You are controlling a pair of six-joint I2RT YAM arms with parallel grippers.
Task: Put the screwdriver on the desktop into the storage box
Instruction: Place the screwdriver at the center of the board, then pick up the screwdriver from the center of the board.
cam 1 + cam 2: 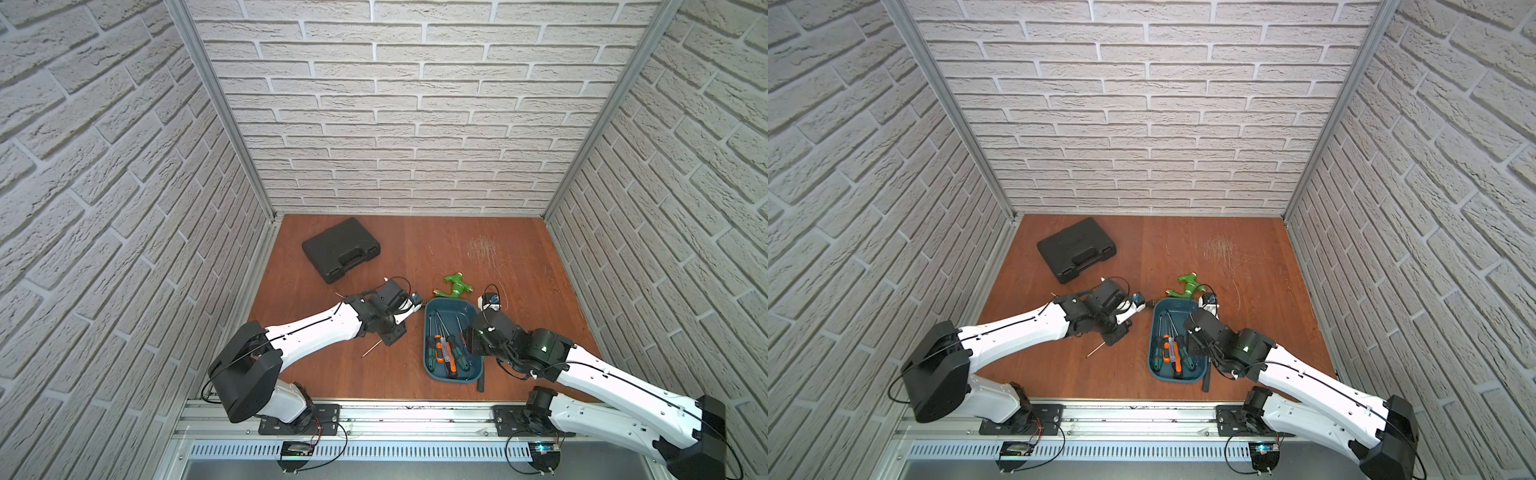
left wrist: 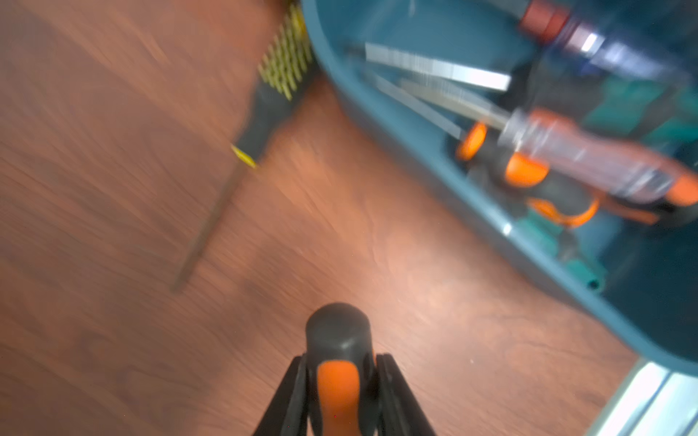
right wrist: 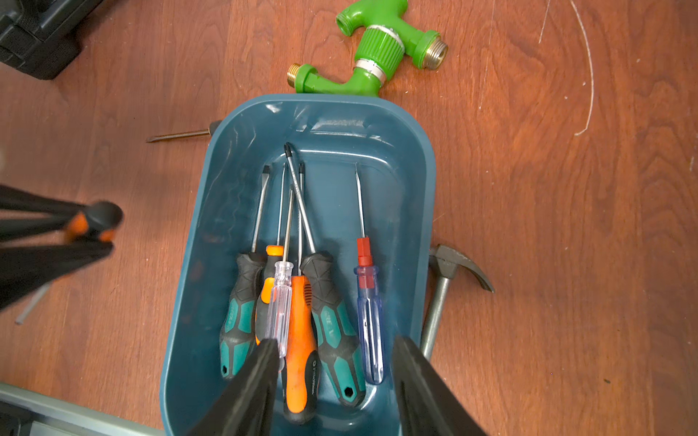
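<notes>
Top views: a shallow teal-blue plastic storage box (image 1: 451, 311) is seen on the reddish-brown wood-grain desk (image 1: 415, 249), with several screwdrivers (image 1: 442, 353) laid inside. The left gripper (image 1: 395, 332) is placed at the box's 9 o'clock, outside the rim. Only the shaft of the held black-and-orange-handled screwdriver (image 1: 371, 348) is shown, pointing to 8 o'clock. A black moulded tool case (image 1: 340, 249) is at 10 o'clock, and a green plastic tap fitting (image 1: 455, 284) is just past the rim at 12.

Left wrist (blurred): the fingers (image 2: 291, 396) are clamped on that screwdriver's handle, held over bare desk. A black-and-yellow-handled screwdriver (image 2: 272, 98) is seen lying just beside the box wall.

Right wrist: the right gripper (image 3: 336, 377) is held over the handles in the box, fingers half open, nothing gripped. A steel claw hammer (image 3: 453, 271) is seen just beside the box.
</notes>
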